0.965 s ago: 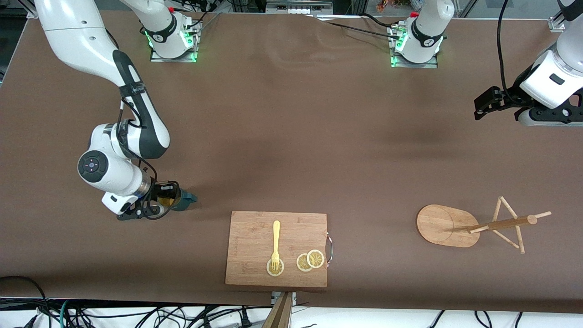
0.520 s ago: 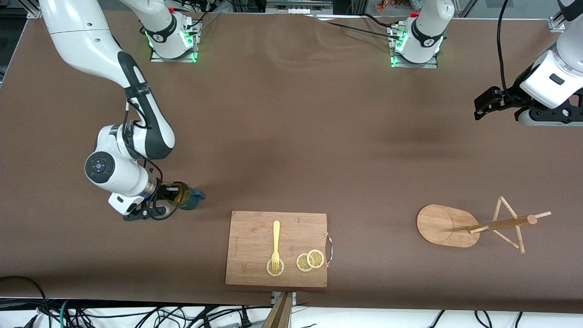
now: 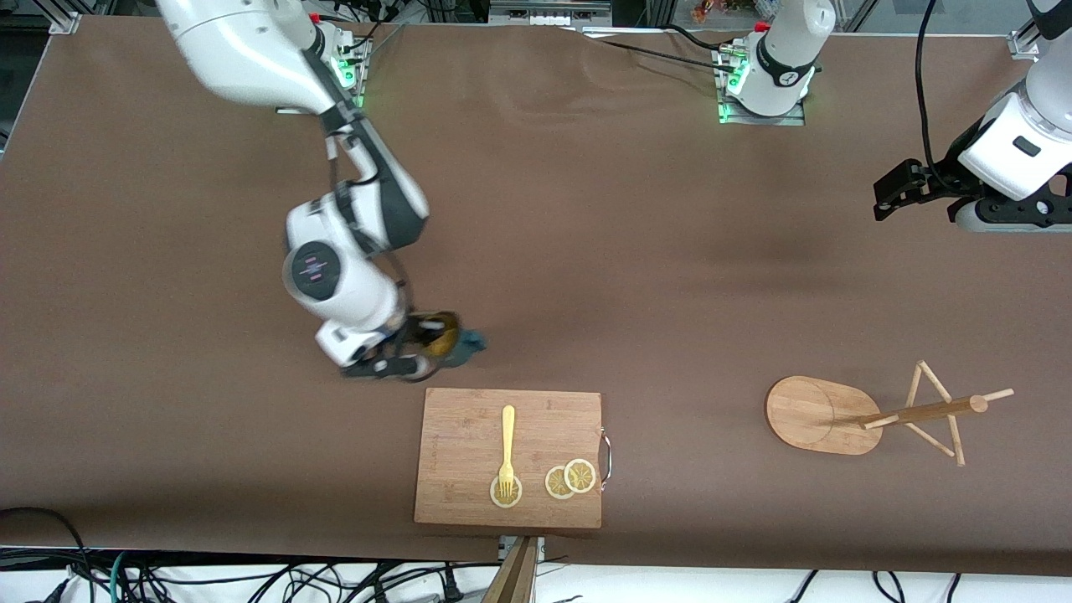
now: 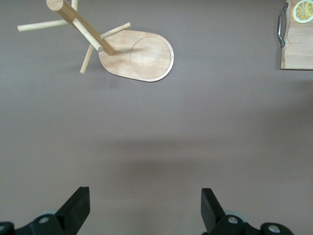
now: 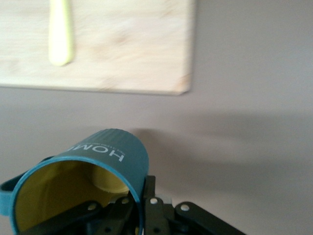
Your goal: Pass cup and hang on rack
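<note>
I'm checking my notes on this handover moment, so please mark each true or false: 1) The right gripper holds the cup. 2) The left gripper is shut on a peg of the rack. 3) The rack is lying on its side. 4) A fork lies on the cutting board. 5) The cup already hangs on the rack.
1) True: the right gripper is shut on the cup, in the air beside the cutting board.
2) False: the left gripper is open and empty, waiting at its own end of the table, apart from the rack.
3) False: it stands on its oval base.
4) True: the fork lies there, with lemon slices.
5) False: the pegs are bare.
</note>
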Controlling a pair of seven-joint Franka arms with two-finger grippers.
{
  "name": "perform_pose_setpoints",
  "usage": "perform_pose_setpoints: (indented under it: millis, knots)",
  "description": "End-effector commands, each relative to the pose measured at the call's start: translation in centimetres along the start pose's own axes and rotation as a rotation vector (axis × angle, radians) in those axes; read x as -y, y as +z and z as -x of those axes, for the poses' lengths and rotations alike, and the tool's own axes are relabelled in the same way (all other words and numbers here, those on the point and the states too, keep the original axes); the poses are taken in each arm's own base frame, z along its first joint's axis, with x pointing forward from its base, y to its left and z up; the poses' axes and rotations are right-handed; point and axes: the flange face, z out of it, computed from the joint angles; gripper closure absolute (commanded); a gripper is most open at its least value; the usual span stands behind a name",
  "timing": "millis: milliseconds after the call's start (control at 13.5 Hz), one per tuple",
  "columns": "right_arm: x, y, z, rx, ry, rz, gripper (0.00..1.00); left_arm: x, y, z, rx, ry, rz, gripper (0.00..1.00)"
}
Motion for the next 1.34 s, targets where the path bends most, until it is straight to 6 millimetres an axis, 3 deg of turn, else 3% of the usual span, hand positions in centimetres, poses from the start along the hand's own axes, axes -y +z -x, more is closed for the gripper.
perform_pose_setpoints:
  millis: [0,223,520,668,891,1114,1262]
  knots:
    - [8.1,2.0,4.3,0.019,0.053,0.014,1.0,1.0,0.4,0.3,0.033,0.005,0.012,0.0]
    - [15.6,3.6,8.6,0.012,0.082,0.007,1.0,0.9,0.7,0.3,0.048,0.008,0.01,0.0]
    - [23.7,8.2,14.6,-0.055,0.082,0.053,1.0,1.0,1.2,0.5,0.068,0.057,0.006,0.0]
    - [25.2,9.0,15.5,-0.076,0.113,0.051,1.0,1.0,1.1,0.5,0.071,0.057,0.003,0.0]
    - [25.6,9.3,15.7,-0.087,0.128,0.031,1.0,1.0,1.4,0.6,0.083,0.062,0.002,0.0]
    - [25.8,9.1,15.9,-0.088,0.147,0.026,0.47,0.5,2.2,1.0,0.14,0.109,0.015,0.0]
    - [26.0,8.1,15.8,-0.088,0.157,0.02,0.37,0.3,2.5,1.5,0.186,0.134,0.018,0.0]
